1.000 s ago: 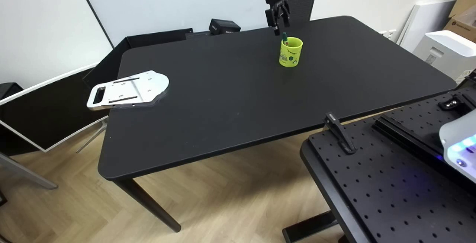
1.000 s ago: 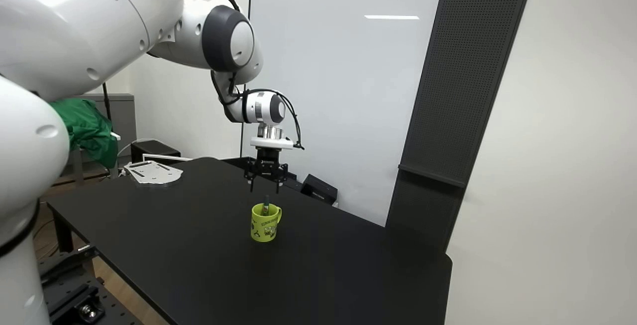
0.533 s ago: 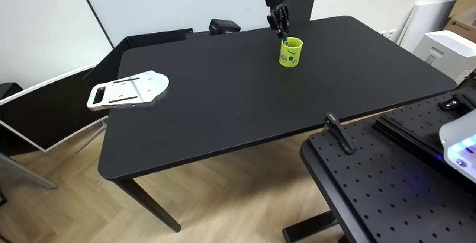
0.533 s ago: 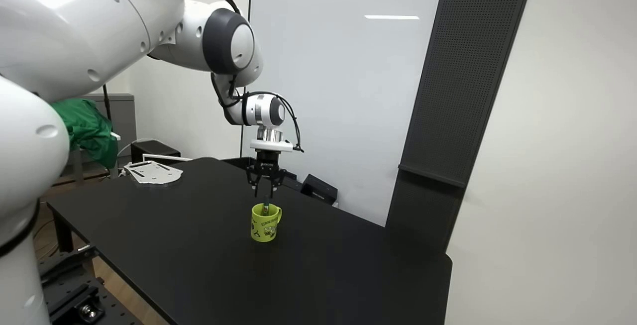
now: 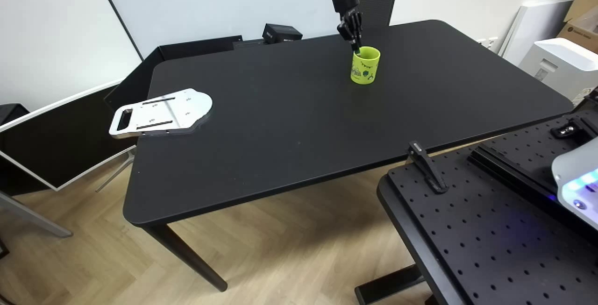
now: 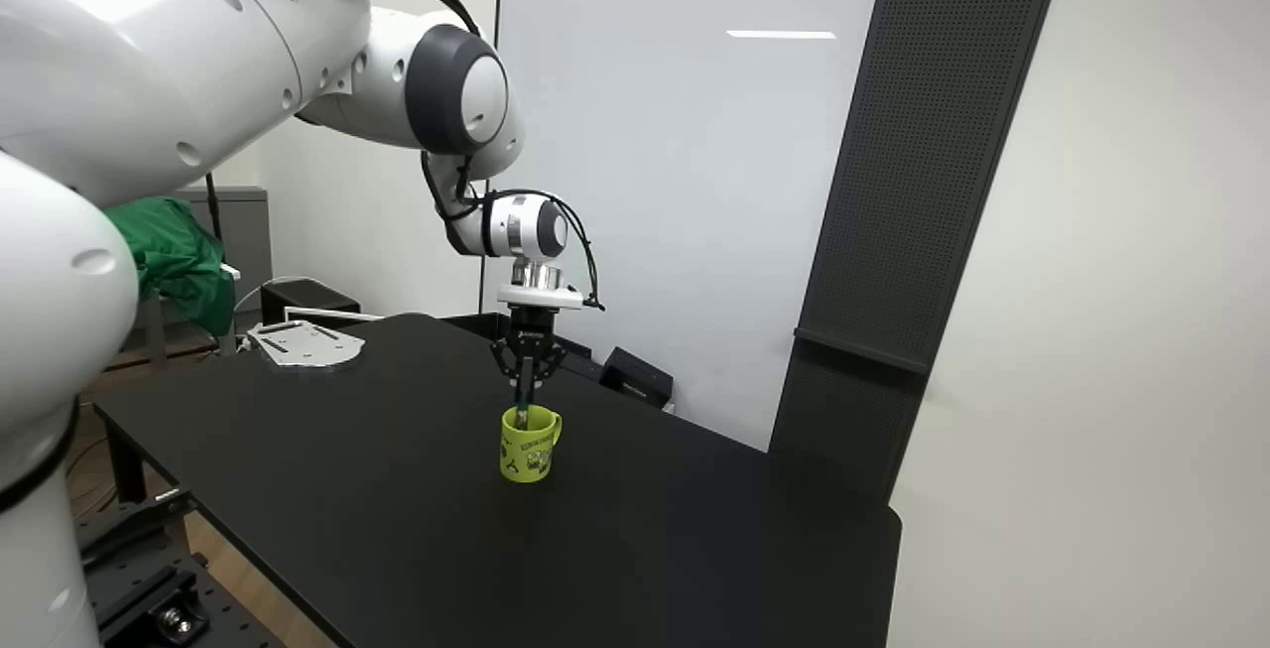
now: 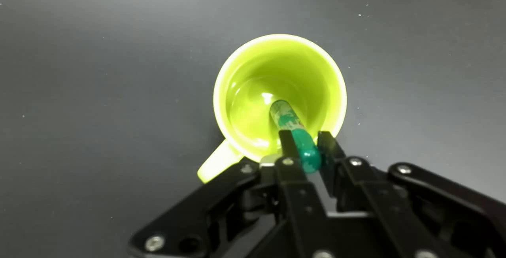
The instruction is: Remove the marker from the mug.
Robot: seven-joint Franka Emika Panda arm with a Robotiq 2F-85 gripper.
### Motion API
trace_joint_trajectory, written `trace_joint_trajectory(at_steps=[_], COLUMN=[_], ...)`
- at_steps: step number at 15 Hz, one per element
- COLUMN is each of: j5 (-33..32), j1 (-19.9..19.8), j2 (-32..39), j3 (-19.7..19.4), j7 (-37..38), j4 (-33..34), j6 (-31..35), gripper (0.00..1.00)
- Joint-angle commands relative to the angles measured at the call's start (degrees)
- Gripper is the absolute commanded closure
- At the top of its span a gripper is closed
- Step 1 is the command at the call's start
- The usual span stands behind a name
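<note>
The yellow-green mug (image 5: 364, 70) stands upright on the black table, as both exterior views show (image 6: 526, 455). Inside it leans the marker (image 7: 284, 116), a green-capped pen with a worn pale label; its lower end rests within the mug. From above, my gripper (image 7: 305, 136) is shut on the cap, with one finger (image 7: 288, 143) on each side of it. The fingertips sit about at rim height, over one side of the mug. In an exterior view the gripper (image 6: 525, 398) hides most of the cap.
A flat white plate with slots (image 5: 163, 111) lies at the table's (image 5: 261, 132) edge, partly overhanging, well away from the mug. Behind the table sits a black box (image 6: 635, 378). A perforated stand (image 5: 490, 216) adjoins the table's side.
My gripper has come down to the marker, and its fingers have drawn together on the cap. The marker's top has shifted slightly. The mug has stayed in place.
</note>
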Motion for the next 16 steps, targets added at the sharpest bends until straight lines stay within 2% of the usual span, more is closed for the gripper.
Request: trace_joint_trajectory(at_steps=[1, 16], j5=[0.1, -0.2], j1=[-0.3, -1.0], j2=[1.1, -3.4], j3=[0.1, -1.3], j7=[-0.1, -0.2], j4=[2.1, 9.2], j6=[-1.2, -17.3], gripper=[0.95, 0.95])
